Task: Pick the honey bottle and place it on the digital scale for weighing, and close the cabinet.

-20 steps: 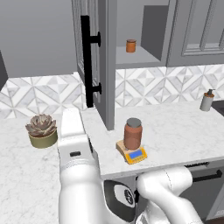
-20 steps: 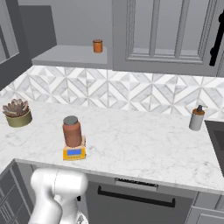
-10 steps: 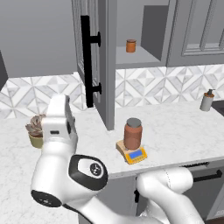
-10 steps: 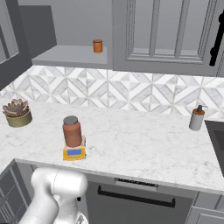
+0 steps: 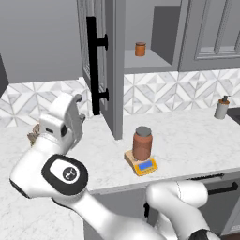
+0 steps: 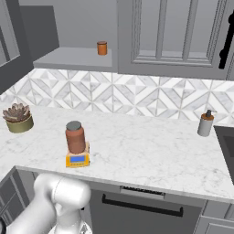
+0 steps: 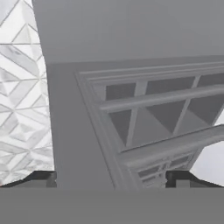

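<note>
Honey bottle (image 5: pixel 142 143) already standing upright on the digital scale (image 5: pixel 141 163), out on the white counter (image 5: pixel 187 136) just past the edge of the open door. Seen from the other side too: honey bottle (image 6: pixel 75 137) on top of the digital scale (image 6: pixel 77 157), blue screen facing the front. So, judged from that, first job done. Left to do: shutting the cabinet (image 5: pixel 104 65).

Cabinet door swung out toward the room, its long black bar handle (image 5: pixel 93 65) on the outer face. Small orange jar (image 5: pixel 139 48) sitting on the open shelf behind. Arm curled up on the left, hand raised close to the lower part of the door, on the handle side. Gripper (image 7: pixel 113 176) pointing straight at the grey panelled door face (image 7: pixel 144 122), two dark tips spread wide apart with nothing between them. Touching the door or not: cannot tell.

Next move, as a guess: pushing on the outer face of the door, sideways toward the shelf, so it swings shut. Needs a flat, steady push near the free edge. Needs care low down too, with the bottle and scale just beside the door.

Also on the counter: a small plant in a pot (image 6: pixel 17 118) to the left, a soap bottle (image 6: pixel 205 123) far to the right, both well apart from the scale.
</note>
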Robot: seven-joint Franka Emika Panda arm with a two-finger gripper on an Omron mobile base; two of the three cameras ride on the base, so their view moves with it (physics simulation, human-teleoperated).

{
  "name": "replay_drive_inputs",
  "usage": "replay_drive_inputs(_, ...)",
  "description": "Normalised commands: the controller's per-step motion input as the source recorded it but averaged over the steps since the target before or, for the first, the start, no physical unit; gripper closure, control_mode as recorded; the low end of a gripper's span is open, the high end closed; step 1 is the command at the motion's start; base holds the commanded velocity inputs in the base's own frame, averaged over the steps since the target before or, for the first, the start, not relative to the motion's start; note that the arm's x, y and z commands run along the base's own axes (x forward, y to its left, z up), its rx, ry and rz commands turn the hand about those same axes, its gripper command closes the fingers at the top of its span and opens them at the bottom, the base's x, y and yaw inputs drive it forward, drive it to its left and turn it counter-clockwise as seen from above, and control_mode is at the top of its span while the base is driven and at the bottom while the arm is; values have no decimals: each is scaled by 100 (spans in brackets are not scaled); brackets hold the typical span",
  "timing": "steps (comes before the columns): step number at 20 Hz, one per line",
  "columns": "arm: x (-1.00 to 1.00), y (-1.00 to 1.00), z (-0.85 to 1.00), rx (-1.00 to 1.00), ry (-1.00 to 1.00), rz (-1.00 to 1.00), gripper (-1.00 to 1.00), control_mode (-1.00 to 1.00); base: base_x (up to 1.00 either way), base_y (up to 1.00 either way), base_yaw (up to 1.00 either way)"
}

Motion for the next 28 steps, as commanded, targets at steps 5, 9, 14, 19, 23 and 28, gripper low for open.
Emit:
replay_drive_inputs(5,25,-90,35,32,0,-19,-100,-100,0,0,0)
replay_drive_inputs(9,23,-100,20,44,0,-11,-100,-100,0,0,0)
replay_drive_inputs(14,26,-100,21,52,-6,-5,-100,-100,0,0,0)
replay_drive_inputs(19,95,-100,2,53,0,1,-100,-100,0,0,0)
replay_drive_inputs(23,100,-100,0,46,0,4,-100,-100,0,0,0)
replay_drive_inputs(28,100,-100,-14,46,-4,12,-100,-100,0,0,0)
